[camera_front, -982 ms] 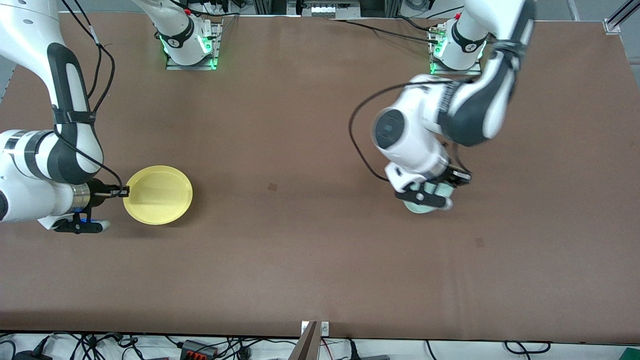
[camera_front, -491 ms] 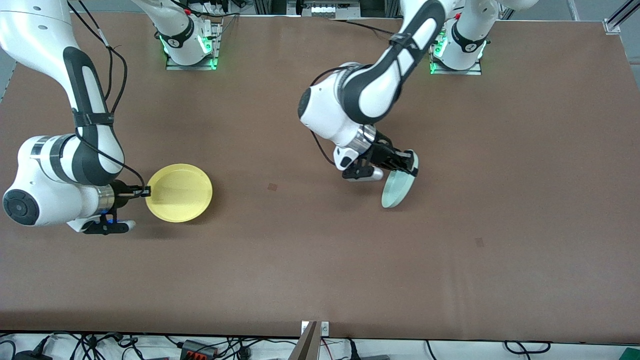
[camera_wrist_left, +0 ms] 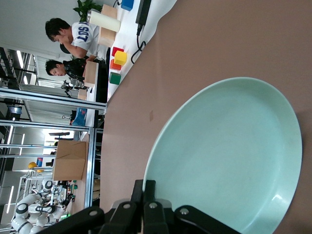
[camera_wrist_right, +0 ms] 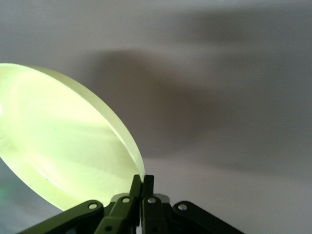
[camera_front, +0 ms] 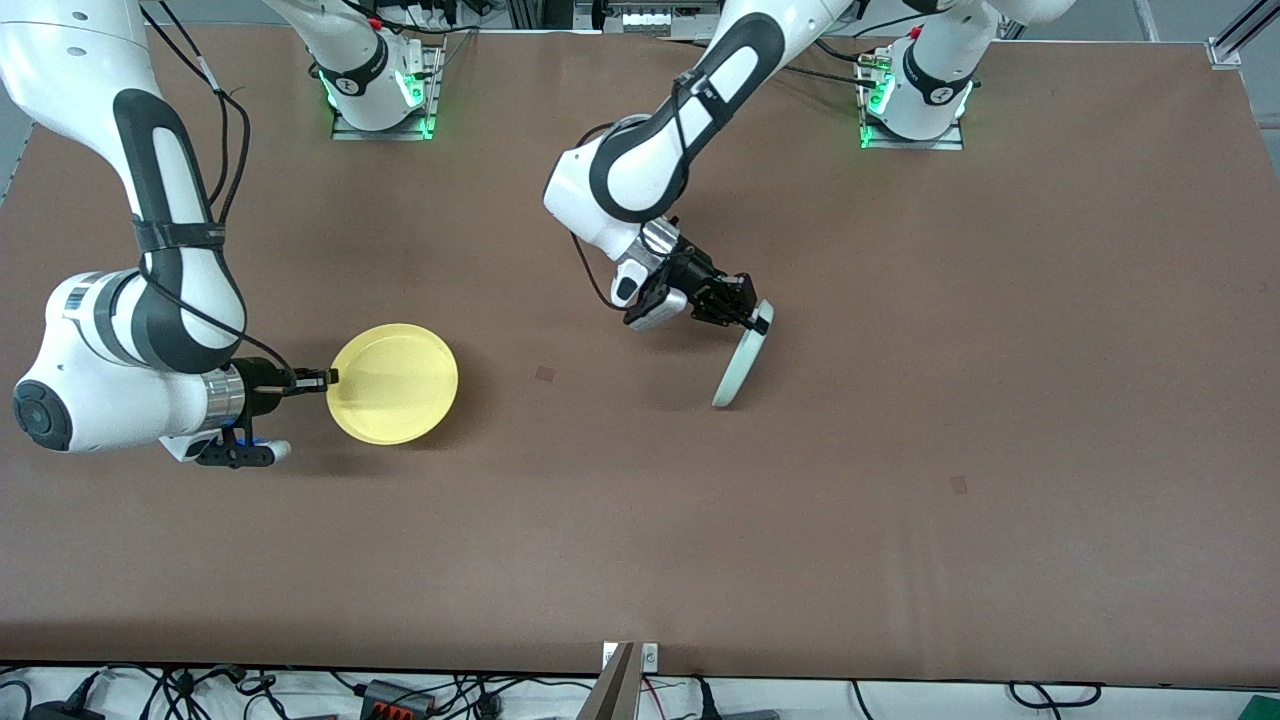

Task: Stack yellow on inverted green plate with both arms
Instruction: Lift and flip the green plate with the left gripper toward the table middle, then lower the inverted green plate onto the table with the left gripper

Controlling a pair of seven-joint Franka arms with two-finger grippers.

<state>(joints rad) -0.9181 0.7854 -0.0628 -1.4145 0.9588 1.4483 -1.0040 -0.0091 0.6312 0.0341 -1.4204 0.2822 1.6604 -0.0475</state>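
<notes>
My left gripper (camera_front: 760,322) is shut on the rim of the pale mint-green plate (camera_front: 739,366), which hangs tilted steeply on edge above the middle of the table. In the left wrist view the green plate (camera_wrist_left: 229,156) takes up the right of the picture, its rim pinched at my left gripper (camera_wrist_left: 149,187). My right gripper (camera_front: 328,377) is shut on the rim of the yellow plate (camera_front: 395,384), held roughly level well above the table toward the right arm's end. In the right wrist view the yellow plate (camera_wrist_right: 63,141) extends from my right gripper (camera_wrist_right: 143,181).
A small dark mark (camera_front: 544,374) lies on the brown table (camera_front: 640,540) between the two plates. Another mark (camera_front: 959,485) lies toward the left arm's end, nearer the front camera. Cables run along the table's front edge.
My left arm has swung the green plate toward the table's middle and turned it onto its edge. My right gripper has carried the yellow plate toward the middle.
</notes>
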